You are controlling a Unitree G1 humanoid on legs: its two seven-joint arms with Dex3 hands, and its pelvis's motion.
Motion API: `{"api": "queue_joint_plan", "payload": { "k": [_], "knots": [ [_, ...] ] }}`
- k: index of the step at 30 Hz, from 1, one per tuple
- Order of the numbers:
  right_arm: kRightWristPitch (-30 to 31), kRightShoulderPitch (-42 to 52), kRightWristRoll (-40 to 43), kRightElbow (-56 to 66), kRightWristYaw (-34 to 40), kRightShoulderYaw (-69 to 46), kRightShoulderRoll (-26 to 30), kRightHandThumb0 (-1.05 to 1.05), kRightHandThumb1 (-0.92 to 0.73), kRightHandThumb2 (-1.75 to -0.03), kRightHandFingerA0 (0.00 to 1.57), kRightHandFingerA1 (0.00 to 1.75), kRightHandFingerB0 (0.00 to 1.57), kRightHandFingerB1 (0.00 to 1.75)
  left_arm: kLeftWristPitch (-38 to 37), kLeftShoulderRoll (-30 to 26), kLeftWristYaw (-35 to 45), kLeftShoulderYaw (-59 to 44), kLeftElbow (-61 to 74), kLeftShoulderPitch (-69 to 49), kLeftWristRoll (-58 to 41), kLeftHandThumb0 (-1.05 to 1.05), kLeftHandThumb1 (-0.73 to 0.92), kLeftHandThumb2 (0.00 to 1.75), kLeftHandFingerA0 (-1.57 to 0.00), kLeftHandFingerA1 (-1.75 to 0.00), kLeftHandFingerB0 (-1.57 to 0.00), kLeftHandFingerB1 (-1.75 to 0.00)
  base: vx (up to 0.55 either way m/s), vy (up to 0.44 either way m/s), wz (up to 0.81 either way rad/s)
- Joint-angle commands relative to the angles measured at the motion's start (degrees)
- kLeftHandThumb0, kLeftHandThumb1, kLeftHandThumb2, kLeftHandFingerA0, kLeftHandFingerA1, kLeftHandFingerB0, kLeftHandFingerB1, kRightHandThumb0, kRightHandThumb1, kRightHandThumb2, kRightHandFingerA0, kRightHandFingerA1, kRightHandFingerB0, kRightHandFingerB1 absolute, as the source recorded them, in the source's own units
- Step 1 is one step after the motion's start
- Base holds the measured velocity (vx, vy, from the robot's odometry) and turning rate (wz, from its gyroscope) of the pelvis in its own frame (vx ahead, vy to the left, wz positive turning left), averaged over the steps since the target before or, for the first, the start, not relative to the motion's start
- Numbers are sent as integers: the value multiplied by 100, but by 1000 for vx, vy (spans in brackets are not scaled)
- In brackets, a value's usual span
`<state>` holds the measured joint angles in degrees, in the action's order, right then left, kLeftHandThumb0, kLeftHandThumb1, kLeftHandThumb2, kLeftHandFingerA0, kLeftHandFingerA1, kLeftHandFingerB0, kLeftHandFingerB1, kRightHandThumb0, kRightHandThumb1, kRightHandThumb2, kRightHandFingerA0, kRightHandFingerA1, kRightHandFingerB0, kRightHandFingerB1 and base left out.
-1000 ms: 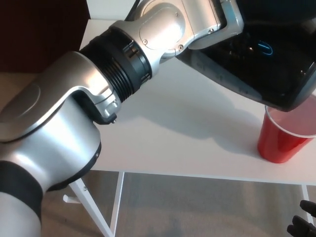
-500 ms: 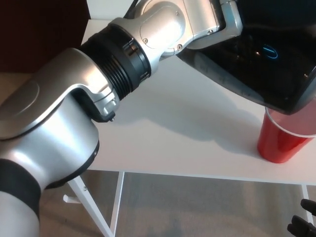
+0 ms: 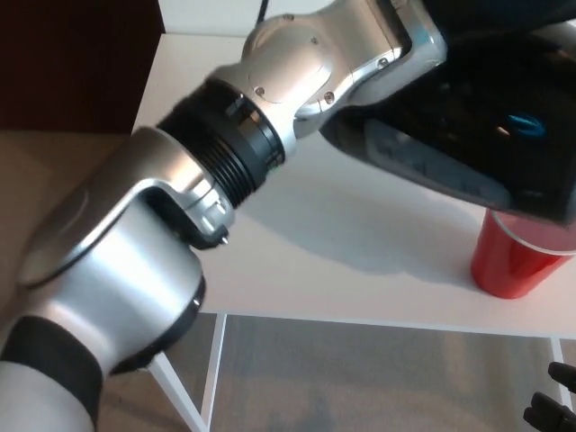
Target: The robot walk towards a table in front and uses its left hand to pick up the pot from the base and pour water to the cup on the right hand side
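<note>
The pot (image 3: 477, 135) is tipping back up over the red cup (image 3: 515, 263) at right, probably ending the pour; the left hand's fingers are hidden, grip unclear.

The left arm (image 3: 135, 261) wears smooth silver shells with a satin, metallic sheen, broken by a matt black ribbed collar at the joint and small bright screw heads. The pot (image 3: 477, 117) looks like dark, glossy, translucent plastic, catching soft reflections and a small blue glow. The cup (image 3: 513, 263) is smooth red plastic with a slight shine and a paler rim. The worktop (image 3: 360, 234) is matt white, smooth and even, on white-painted metal legs. The floor (image 3: 378, 378) below looks dull grey and slightly textured.
</note>
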<state>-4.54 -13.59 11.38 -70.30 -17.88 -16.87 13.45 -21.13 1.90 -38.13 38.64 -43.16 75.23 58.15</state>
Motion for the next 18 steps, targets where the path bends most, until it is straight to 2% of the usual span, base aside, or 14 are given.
{"api": "queue_joint_plan", "payload": {
  "k": [1, 3, 4, 5, 10, 11, 14, 17, 18],
  "knots": [
    [-27, 9, 2, -34, 0, -45, 41, -15, -37, -85, 45, 64, 25, 53, 1372, 559, 1280, -1912, 372, -187, -2128, -12, 75, 63, -87, -168, -72, -95, 0, 0, 0],
    [-27, 9, 3, -34, 0, -44, 41, -15, -37, -85, 45, 64, 25, 53, 1367, 594, 1332, -1988, 392, -206, -2069, -12, 75, 63, -87, -168, -72, -95, 0, 0, 0],
    [-21, 18, 36, -34, -2, -76, 32, -24, -51, -62, 53, 57, 35, 44, 1888, 812, 1405, -2477, 505, -227, -2479, -17, 69, 60, -81, -167, -73, -82, 0, 0, 0],
    [-15, 22, 50, -37, -1, -89, 29, -16, -54, -55, 55, 55, 39, 41, 2235, 966, 1468, -2853, 598, -237, -2800, -17, 82, 68, -84, -165, -68, -117, 0, 0, 0],
    [-11, 21, 49, -43, 1, -90, 30, -16, -54, -55, 55, 55, 39, 41, 2457, 1141, 1622, -3254, 721, -259, -2890, -17, 82, 68, -84, -165, -68, -117, 0, 0, 0],
    [-22, 16, 18, -41, 41, -63, 20, -25, -49, -62, 53, 57, 37, 45, 2570, 1162, 1541, -3504, 692, -240, -3087, -19, 82, 71, -91, -153, -73, -104, 0, 0, 0],
    [-36, 15, 0, -36, 74, -45, 1, -23, -50, -61, 51, 57, 37, 45, 2744, 1223, 1546, -4105, 703, -260, -3561, -19, 82, 71, -102, -141, -73, -102, 0, 0, 0],
    [-39, 19, 19, -32, 60, -61, -4, -23, -50, -61, 51, 57, 37, 45, 2799, 1267, 1618, -4251, 753, -274, -3563, -19, 82, 71, -102, -141, -73, -102, 0, 0, 0],
    [-27, 15, 34, -46, 19, -73, 4, -23, -51, -62, 49, 56, 35, 44, 2867, 1217, 1626, -4377, 784, -308, -3639, -18, 80, 70, -106, -132, -73, -93, 0, 0, 0]
  ]
}}
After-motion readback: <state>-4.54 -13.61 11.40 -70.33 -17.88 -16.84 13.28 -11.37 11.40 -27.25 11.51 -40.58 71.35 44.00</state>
